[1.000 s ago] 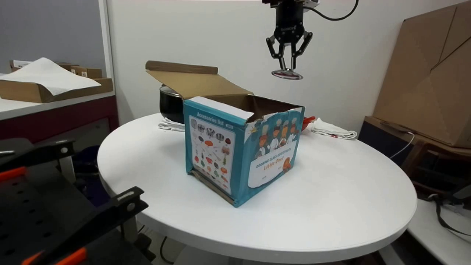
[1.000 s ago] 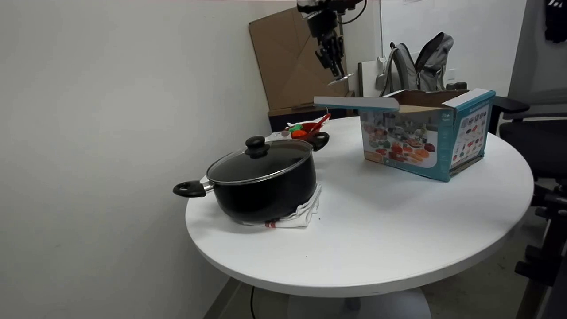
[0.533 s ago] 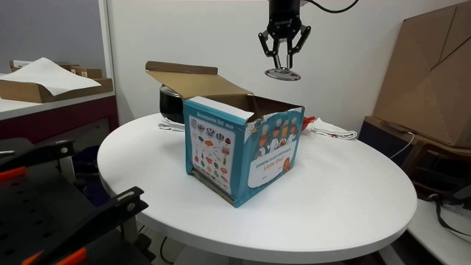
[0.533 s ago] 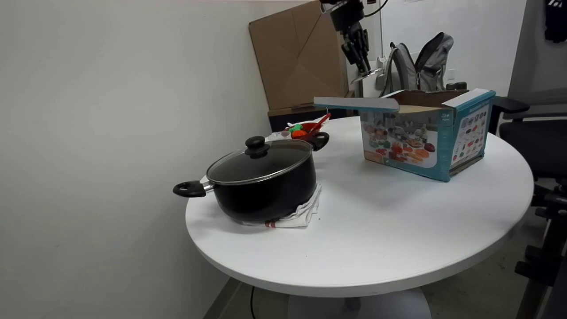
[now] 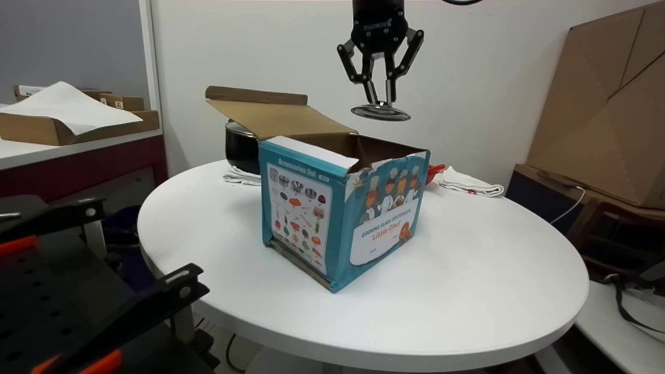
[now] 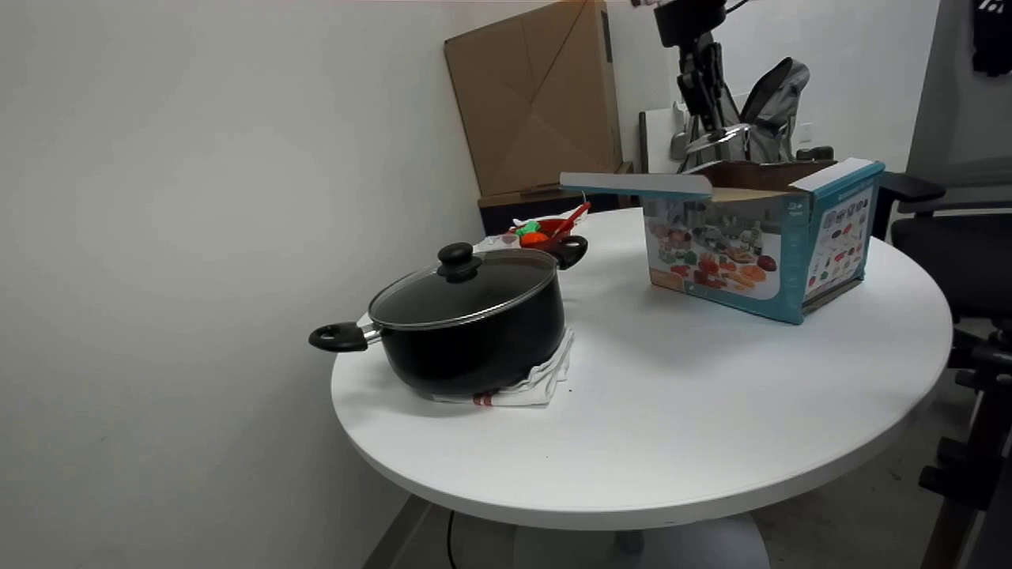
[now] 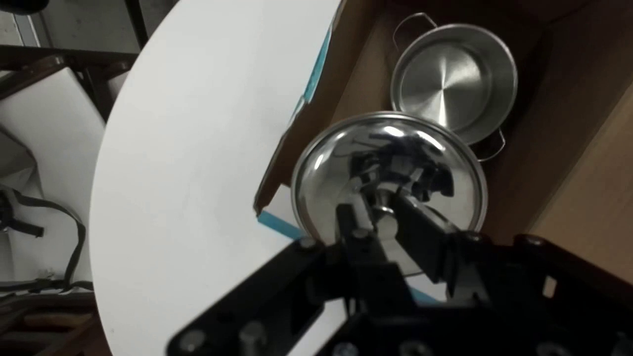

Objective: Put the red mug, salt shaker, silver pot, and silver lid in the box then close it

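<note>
two fingers [image 7: 420, 238] are clamping the silver lid [image 7: 390, 148] by its knob [image 7: 384, 198]
the pincer [image 5: 382, 97] is standing narrowly parted around the knob, the lid is hanging slightly tilted above the box [image 5: 343, 213], and the silver pot [image 7: 447, 76] is resting upright inside.

"What's the counter [image 5: 478, 291] like?"

"Round and white."

"And what stands on it?"

"The blue box [image 5: 340, 218], upright, its top open."

"Any cloths?"

"A folded white cloth [image 6: 539, 384] with red marks, partly covered by the black pot [image 6: 474, 352] standing on it. Well apart, a second cloth [image 5: 470, 183] lies folded near the edge."

"The red bowl [image 6: 560, 227]?"

"By the second cloth. On it or straight on the counter, I can't tell."
</note>
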Action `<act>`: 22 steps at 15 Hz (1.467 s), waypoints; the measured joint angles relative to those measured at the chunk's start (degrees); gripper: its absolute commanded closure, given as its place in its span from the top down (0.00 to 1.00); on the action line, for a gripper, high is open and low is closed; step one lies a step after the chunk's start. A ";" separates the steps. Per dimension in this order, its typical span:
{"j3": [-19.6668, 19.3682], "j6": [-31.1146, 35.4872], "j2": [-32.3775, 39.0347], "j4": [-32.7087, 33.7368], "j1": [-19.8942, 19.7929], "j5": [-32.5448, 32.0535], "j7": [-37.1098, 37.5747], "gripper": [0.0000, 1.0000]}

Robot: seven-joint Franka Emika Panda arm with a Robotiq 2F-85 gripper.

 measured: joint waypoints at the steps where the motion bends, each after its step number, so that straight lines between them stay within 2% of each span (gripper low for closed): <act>1: -0.34 1.57 -2.18 -3.35 -0.23 -0.65 0.88 0.05; 6: -2.47 10.56 -12.36 -19.69 -3.42 -4.99 5.91 0.05; 9: -3.27 16.52 -14.97 -24.93 -6.28 -6.38 8.58 0.05; 14: -2.38 21.62 -15.14 -24.92 -7.25 -6.32 13.08 0.05; 22: 1.94 21.79 -12.43 -24.41 -6.65 -6.35 20.12 0.05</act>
